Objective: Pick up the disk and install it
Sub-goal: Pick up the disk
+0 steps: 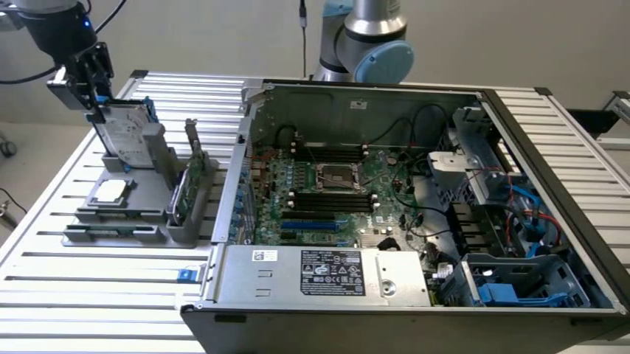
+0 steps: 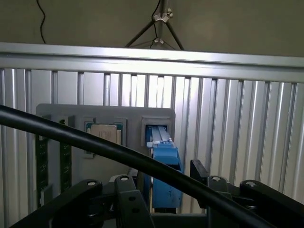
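The gripper [image 1: 97, 110] is seen at the upper left of the exterior view, hung from the black wrist of the arm and pointed downward with a slight tilt. Its jaws are spread wide and nothing is clamped between them. The fingertips are set at the top edge of the disk [image 1: 128, 133], which is stood upright on its edge in the rear slot of a grey holder [image 1: 128, 203] at the exterior view's left. In the wrist view the blue rail of the disk [image 2: 164, 159] is found between the two black fingers [image 2: 126, 199], with one finger close beside each face. Whether either finger touches the rail cannot be told.

The holder is laid on a slatted aluminium table [image 1: 69, 287]. A small square chip [image 1: 111, 190] is held flat in a recess in front of the disk, and a green circuit card [image 1: 193, 173] is stood on edge in the side of the holder nearer the case. An open computer case [image 1: 394, 206] is placed just beside the holder, across the centre and right of the exterior view. A thick black cable [image 2: 109, 149] is draped across the wrist view in front of the holder.
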`<move>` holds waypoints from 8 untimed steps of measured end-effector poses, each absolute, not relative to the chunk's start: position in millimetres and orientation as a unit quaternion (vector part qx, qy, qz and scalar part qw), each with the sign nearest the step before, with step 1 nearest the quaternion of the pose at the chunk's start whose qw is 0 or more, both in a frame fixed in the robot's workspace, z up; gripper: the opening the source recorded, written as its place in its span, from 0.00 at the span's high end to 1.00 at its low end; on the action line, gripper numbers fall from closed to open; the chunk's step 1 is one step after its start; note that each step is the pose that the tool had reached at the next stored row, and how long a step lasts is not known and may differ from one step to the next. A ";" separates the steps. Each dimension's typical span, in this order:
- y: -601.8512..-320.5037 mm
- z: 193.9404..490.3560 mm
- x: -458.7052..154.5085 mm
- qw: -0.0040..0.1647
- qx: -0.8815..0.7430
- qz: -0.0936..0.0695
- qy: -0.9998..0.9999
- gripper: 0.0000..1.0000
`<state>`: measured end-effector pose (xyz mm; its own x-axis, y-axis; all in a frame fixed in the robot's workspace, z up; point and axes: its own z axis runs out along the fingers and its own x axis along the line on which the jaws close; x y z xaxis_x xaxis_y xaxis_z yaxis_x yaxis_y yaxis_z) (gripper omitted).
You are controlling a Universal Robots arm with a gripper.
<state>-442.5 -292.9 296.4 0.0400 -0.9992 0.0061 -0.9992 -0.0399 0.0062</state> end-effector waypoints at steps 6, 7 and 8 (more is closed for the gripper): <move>-292.9 293.8 -444.4 -0.002 0.721 0.007 -0.693 0.46; -292.9 293.6 -444.8 -0.002 0.721 0.007 -0.693 0.46; -292.9 293.4 -445.0 -0.002 0.720 0.007 -0.693 0.46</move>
